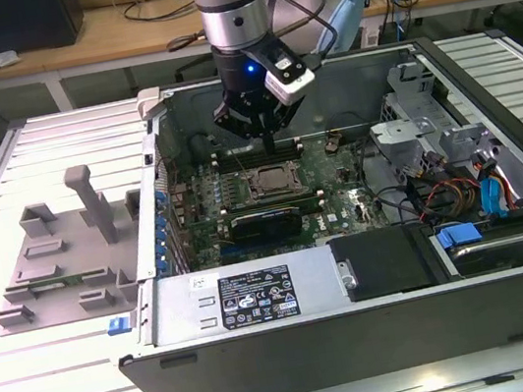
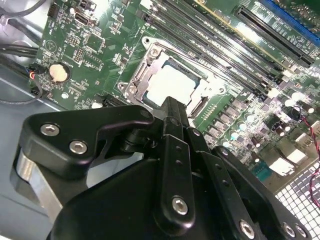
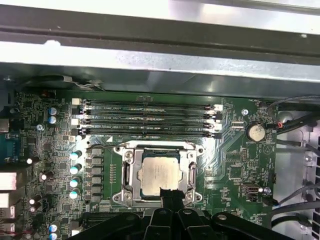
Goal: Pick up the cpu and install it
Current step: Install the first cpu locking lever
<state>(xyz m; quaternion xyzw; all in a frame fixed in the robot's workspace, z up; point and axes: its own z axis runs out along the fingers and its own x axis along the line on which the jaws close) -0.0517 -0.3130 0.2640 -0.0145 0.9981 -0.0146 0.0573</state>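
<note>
The cpu point(image 3: 158, 172), a shiny silver-grey square, lies flat inside the metal-framed socket point(image 3: 127, 172) on the green motherboard point(image 1: 337, 199). It also shows in the exterior view point(image 1: 270, 181) and in the second wrist view point(image 2: 170, 85). My gripper point(image 1: 268, 137) hangs just above the socket, inside the open computer case point(image 1: 362, 324). Its black fingertips point(image 2: 173, 107) are pressed together with nothing between them. In the first wrist view the gripper point(image 3: 170, 192) covers the near edge of the cpu.
A grey plastic tray point(image 1: 50, 274) with upright blocks lies on the table at the exterior view's left. Memory slots point(image 3: 150, 120) run beside the socket. A drive cage point(image 1: 419, 121), loose cables point(image 1: 460, 189) and a black box point(image 1: 381, 261) crowd the case's other side.
</note>
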